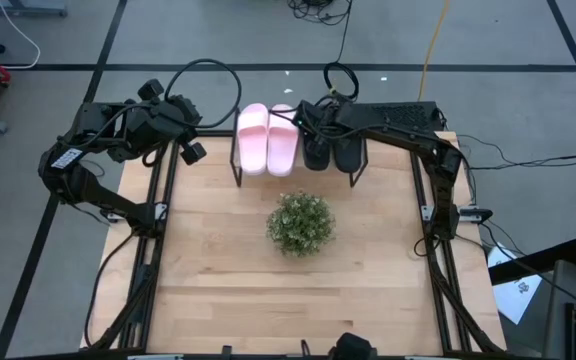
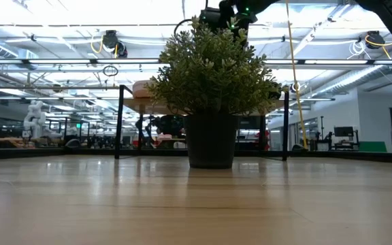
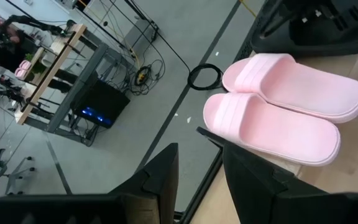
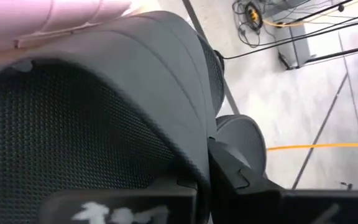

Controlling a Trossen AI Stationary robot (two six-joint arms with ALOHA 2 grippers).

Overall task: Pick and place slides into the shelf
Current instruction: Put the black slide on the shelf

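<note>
The shelf (image 1: 235, 160) stands at the table's far edge. The pale pink pair of slides (image 1: 267, 138) lies side by side on its wood top, soles down, as the left wrist view shows (image 3: 278, 112). The black pair (image 1: 331, 152) lies to the right of them on the same top. My right gripper (image 1: 313, 120) reaches in from the right over the black pair and is shut on the left black slide (image 4: 104, 124). My left gripper (image 1: 196, 125) hovers open off the shelf's left end, its fingers (image 3: 201, 158) facing the pink pair and touching nothing. My right gripper holds the left black slide at its far end, near the broad textured strap (image 4: 123, 143). One finger (image 4: 235, 171) lies against the slide's side; the slide itself hides the other. The slide's body lies on the shelf top beside the pink pair.
A potted green plant (image 1: 300, 222) stands mid-table in front of the shelf and hides most of it in the low view (image 2: 211, 82). Bare wood lies left, right and near of the plant. Black frame rails (image 1: 158, 250) run along both table sides. Cables lie on the floor beyond.
</note>
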